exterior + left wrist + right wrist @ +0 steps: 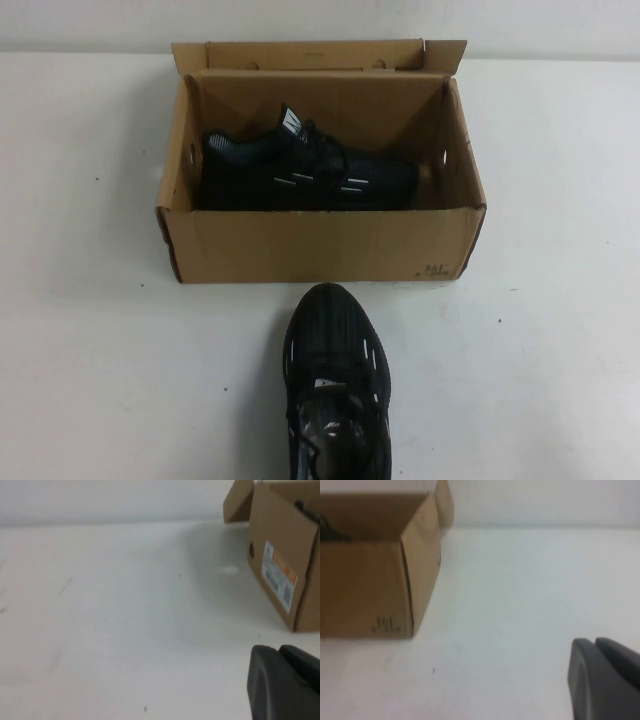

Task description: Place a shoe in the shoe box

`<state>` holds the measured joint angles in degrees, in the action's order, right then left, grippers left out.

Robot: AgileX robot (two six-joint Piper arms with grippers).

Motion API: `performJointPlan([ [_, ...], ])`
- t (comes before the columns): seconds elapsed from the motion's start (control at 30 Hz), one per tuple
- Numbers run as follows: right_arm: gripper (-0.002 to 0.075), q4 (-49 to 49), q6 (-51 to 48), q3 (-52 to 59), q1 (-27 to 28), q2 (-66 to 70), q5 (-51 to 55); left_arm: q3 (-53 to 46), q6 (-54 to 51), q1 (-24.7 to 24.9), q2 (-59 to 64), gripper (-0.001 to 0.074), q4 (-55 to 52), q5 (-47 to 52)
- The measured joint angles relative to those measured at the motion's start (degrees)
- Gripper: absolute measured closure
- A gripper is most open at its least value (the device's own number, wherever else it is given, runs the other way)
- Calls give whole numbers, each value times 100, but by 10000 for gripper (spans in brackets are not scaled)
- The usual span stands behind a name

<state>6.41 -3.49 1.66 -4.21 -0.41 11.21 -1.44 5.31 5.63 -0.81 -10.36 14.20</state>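
The shoe [338,385] on the worktop [90,350] is cut off at its heel by the high view's bottom edge. Inside the shoe box [320,245], the twin sneaker [300,170] has its sole and lower side hidden behind the front wall. The box's corner print is too small to read. Each wrist view shows only a dark corner of its tool: the left tool [285,682], the right tool [605,677].

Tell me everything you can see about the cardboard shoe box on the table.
The shoe box is brown corrugated cardboard, rectangular, standing upright on the white table with its hinged lid folded back, open at the top. Small dark print marks one lower front corner; the left wrist view shows a white label on one end wall. A black sneaker lies on its side inside. A second black sneaker sits on the table in front, apart from the box. Neither end effector touches it.
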Motion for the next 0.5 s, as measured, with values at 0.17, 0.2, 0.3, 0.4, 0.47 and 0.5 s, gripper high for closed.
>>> performJointPlan([
  [0.17,743,0,0,0,0,0,-1669,0,0,0,0,738,-3,-1325],
  [0.2,743,0,0,0,0,0,-2041,0,0,0,0,738,-13,-1572],
  [0.3,743,0,0,0,0,0,-2849,0,0,0,0,739,-24,-2283],
  [0.4,743,0,0,0,0,0,-3213,0,0,0,0,738,-35,-2559],
  [0.47,743,0,0,0,0,0,-3249,0,0,0,0,738,-35,-2593],
  [0.5,743,0,0,0,0,0,-3249,0,0,0,0,738,-35,-2609],
])
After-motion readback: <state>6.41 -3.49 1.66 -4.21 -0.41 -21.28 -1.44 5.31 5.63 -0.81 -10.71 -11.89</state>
